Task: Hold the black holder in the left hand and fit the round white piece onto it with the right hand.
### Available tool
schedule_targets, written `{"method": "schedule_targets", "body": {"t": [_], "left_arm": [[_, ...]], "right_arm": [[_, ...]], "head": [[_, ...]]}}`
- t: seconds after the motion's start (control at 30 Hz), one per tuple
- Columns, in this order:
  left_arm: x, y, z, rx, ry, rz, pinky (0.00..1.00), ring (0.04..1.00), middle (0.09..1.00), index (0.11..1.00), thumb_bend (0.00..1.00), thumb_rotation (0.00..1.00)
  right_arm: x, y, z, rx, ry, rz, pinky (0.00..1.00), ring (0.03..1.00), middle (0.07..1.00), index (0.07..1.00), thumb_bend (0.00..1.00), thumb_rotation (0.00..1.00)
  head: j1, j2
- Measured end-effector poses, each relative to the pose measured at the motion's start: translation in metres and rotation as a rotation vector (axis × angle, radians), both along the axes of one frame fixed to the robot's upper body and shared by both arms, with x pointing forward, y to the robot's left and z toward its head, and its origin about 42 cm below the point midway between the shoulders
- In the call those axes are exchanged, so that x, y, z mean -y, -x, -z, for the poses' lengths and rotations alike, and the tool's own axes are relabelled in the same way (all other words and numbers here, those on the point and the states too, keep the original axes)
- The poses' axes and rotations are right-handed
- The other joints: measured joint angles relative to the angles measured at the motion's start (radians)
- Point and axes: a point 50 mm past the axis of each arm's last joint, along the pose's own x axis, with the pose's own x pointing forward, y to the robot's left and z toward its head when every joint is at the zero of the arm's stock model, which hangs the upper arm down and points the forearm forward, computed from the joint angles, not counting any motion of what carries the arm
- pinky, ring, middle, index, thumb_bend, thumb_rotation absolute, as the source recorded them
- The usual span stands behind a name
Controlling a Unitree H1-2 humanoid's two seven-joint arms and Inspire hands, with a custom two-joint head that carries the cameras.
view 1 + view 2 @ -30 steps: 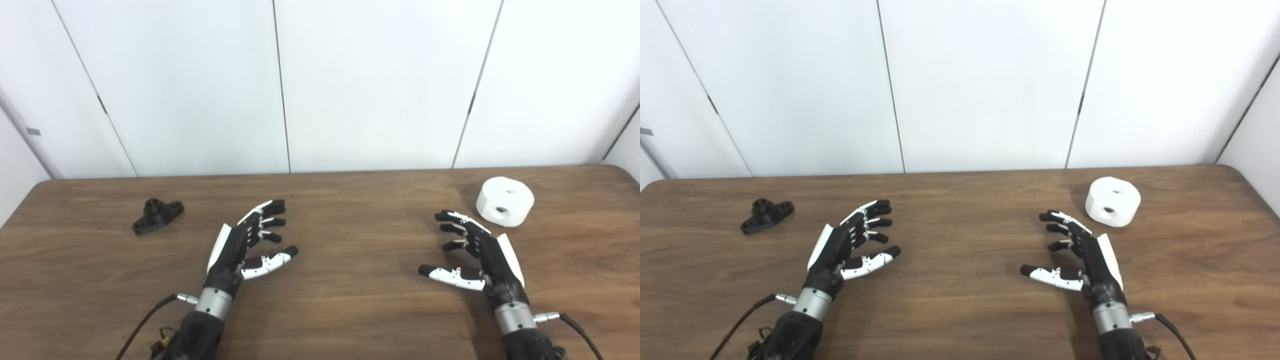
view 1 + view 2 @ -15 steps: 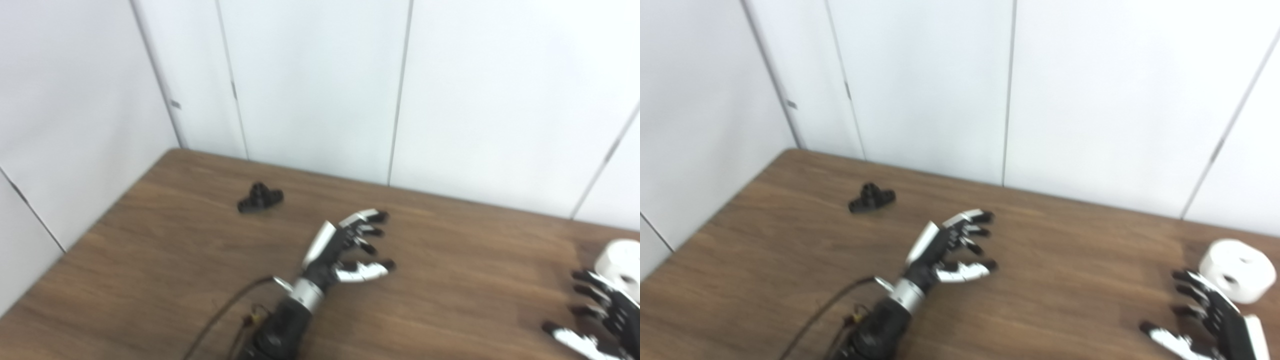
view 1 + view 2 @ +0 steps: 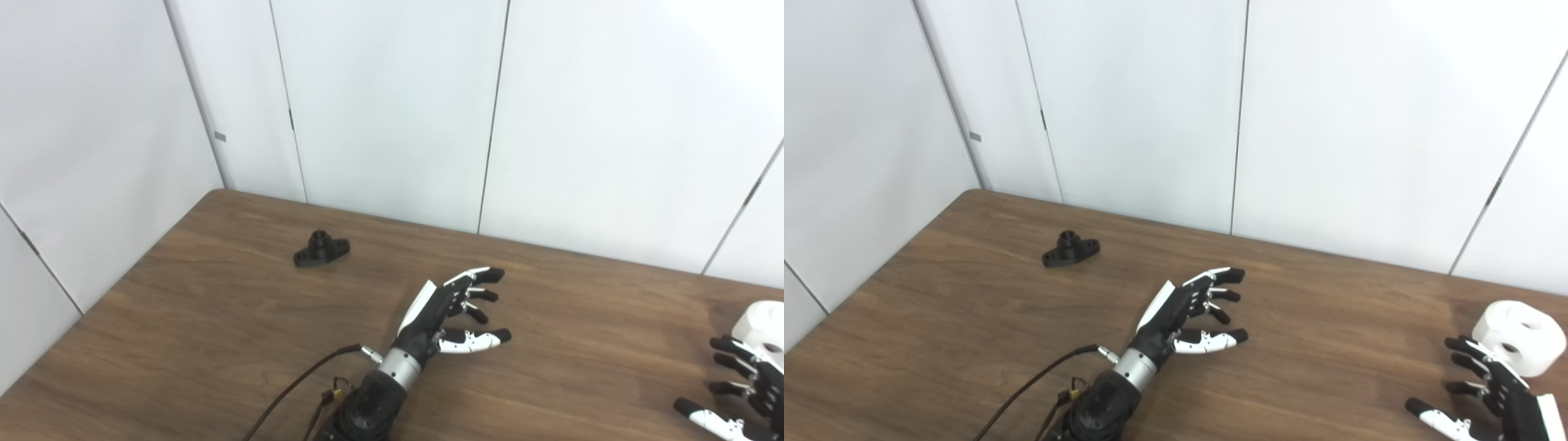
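The small black plastic holder (image 3: 321, 248) lies on the brown wooden table (image 3: 202, 318), well apart from the left hand (image 3: 450, 309), which holds nothing, its fingers spread wide. The round white piece (image 3: 1519, 337) sits at the table's right, just beyond the right hand (image 3: 1494, 395), also spread and holding nothing.

Brown wooden table (image 3: 184, 318), seemingly white-panelled walls (image 3: 392, 110).
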Motion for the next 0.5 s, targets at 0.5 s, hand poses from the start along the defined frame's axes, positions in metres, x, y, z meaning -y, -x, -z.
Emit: {"method": "schedule_targets", "body": {"t": [0.5], "left_arm": [[-0.062, -0.004, -0.017, -0.036, -0.158, 0.022, 0.55, 0.624, 0.720, 0.713, 0.78, 0.00]], "right_arm": [[0.003, -0.004, -0.002, 0.006, -0.002, 0.003, 0.59, 0.784, 0.850, 0.719, 0.81, 0.18]], "head": [[0.017, 0.002]]}}
